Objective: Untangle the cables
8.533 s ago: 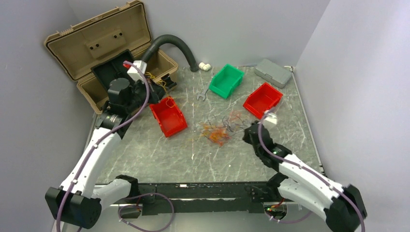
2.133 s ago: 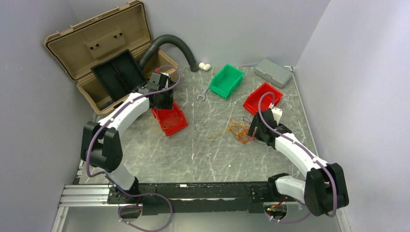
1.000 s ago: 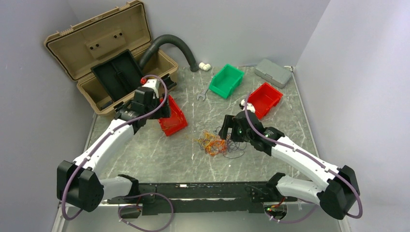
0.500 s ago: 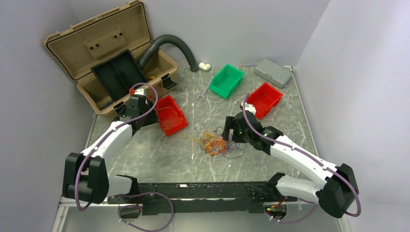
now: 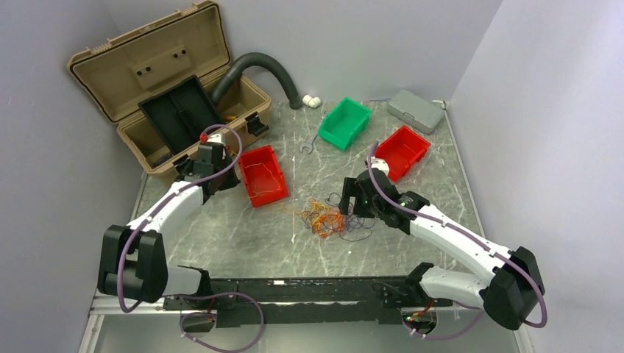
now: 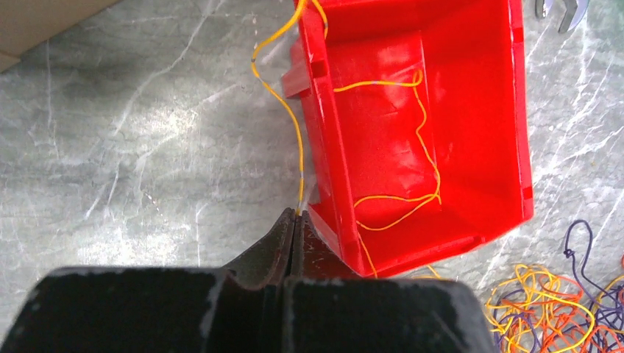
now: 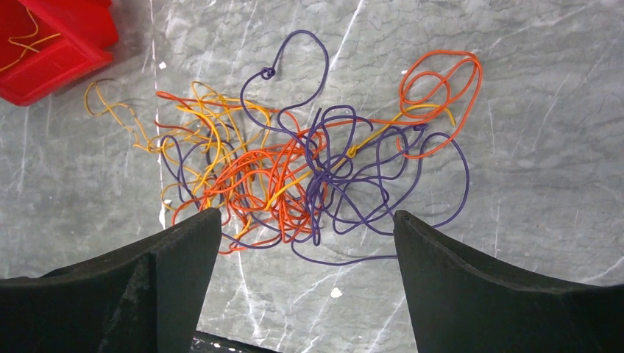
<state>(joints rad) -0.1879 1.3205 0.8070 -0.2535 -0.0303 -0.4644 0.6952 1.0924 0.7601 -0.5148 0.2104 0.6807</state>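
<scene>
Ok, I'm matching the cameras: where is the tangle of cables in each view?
Top external: tangle of cables mid-table.
Left wrist: bottom right corner, partly cut off.
Right wrist: fills the centre.
Shared landmark: the red bin with a yellow strand, up-left of the tangle in all three.

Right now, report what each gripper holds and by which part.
The left gripper pinches a yellow cable on its stretch outside the red bin. The right gripper hangs open over the tangle, holding nothing.
</scene>
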